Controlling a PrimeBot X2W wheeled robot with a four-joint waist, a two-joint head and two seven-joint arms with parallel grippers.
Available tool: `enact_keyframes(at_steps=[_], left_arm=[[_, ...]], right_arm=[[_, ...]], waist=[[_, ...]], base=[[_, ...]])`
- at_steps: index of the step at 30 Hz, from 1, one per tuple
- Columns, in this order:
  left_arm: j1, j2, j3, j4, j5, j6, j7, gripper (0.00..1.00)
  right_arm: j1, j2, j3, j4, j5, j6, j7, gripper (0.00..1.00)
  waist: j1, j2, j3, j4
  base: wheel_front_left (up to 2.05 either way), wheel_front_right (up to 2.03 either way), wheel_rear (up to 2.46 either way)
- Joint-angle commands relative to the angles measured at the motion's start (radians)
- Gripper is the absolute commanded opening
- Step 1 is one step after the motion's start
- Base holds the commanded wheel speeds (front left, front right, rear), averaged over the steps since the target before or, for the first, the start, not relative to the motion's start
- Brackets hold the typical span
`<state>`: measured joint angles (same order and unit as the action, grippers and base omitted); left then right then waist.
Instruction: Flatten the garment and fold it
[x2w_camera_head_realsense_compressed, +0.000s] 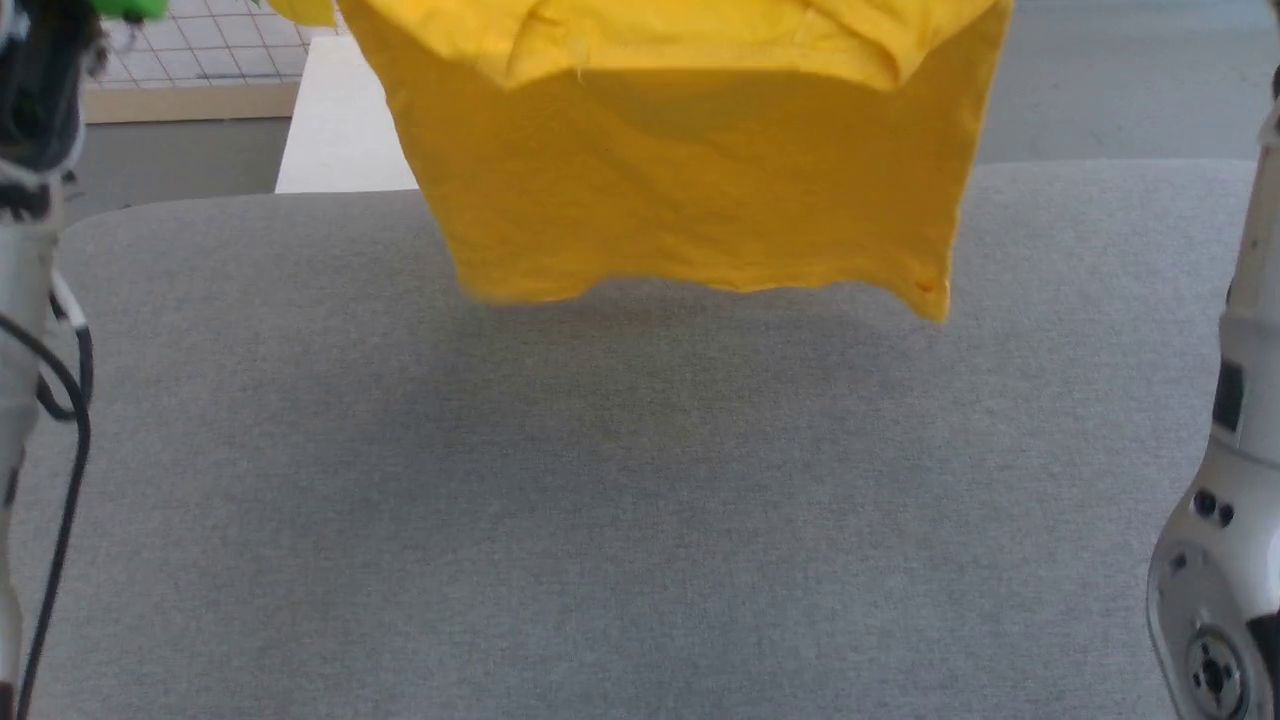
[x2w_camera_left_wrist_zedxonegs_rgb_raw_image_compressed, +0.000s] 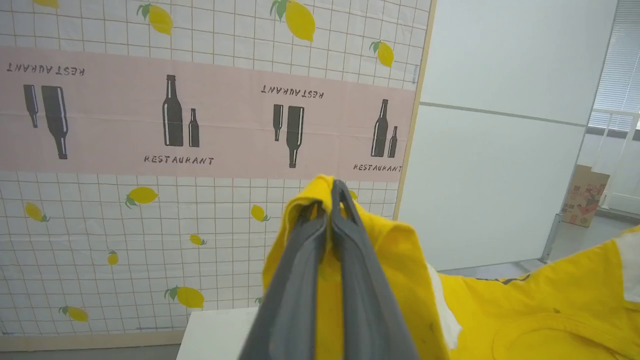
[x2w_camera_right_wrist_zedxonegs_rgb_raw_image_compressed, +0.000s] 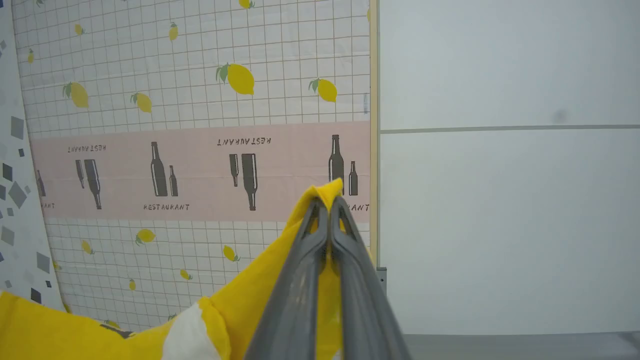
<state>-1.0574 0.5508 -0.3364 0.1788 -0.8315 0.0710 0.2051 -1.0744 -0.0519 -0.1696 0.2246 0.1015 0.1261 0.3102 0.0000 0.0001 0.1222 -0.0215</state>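
Yellow T-shirt (x2w_camera_head_realsense_compressed: 690, 180) hung in the air, stretched between both hands, over the far part of the grey surface (x2w_camera_head_realsense_compressed: 600, 520). Its hem (x2w_camera_head_realsense_compressed: 700, 280) looked just clear of the felt, with a shadow under it. The left hand (x2w_camera_left_wrist_zedxonegs_rgb_raw_image_compressed: 327, 197) was clamped on a small fold of yellow cloth at its fingertips, and the right hand (x2w_camera_right_wrist_zedxonegs_rgb_raw_image_compressed: 328, 202) pinched the shirt the same way.

Risks, judged from this:
- Both pinches sat right at the fingertips with little cloth in them, so a tug or swing could pull an edge free and dump that side.
- The top edge sagged and flopped over itself between the hands. Laid down like that, it would trap a crease, not flatten.
- The hem was uneven, with the robot's-right corner lower. That corner would touch first and could drag or curl under.
- The shirt hung near the far edge, so lowered straight down it might land partly off the surface.
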Motion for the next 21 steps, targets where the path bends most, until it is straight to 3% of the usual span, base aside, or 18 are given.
enact_keyframes(at_steps=[1, 13, 21], left_arm=[[-0.036, -0.004, -0.007, 0.025, 0.016, -0.006, 0.011, 0.00], [-0.274, -0.015, -0.001, 0.171, 0.049, -0.045, -0.022, 0.00], [-0.434, -0.031, 0.040, 0.253, 0.092, -0.066, -0.193, 0.00]], right_arm=[[-0.032, 0.002, -0.005, 0.031, -0.016, 0.005, -0.008, 0.00], [-0.243, 0.002, -0.032, 0.203, -0.148, 0.005, -0.084, 0.00], [-0.413, 0.002, -0.028, 0.278, -0.241, 0.005, -0.200, 0.00]], waist=[[0.0000, -0.0001, 0.019, -0.008], [0.0000, -0.0001, 0.227, -0.029], [0.0000, -0.0001, 0.370, -0.045]], base=[[0.00, 0.00, 0.00], [0.00, 0.00, 0.00], [0.00, 0.00, 0.00]])
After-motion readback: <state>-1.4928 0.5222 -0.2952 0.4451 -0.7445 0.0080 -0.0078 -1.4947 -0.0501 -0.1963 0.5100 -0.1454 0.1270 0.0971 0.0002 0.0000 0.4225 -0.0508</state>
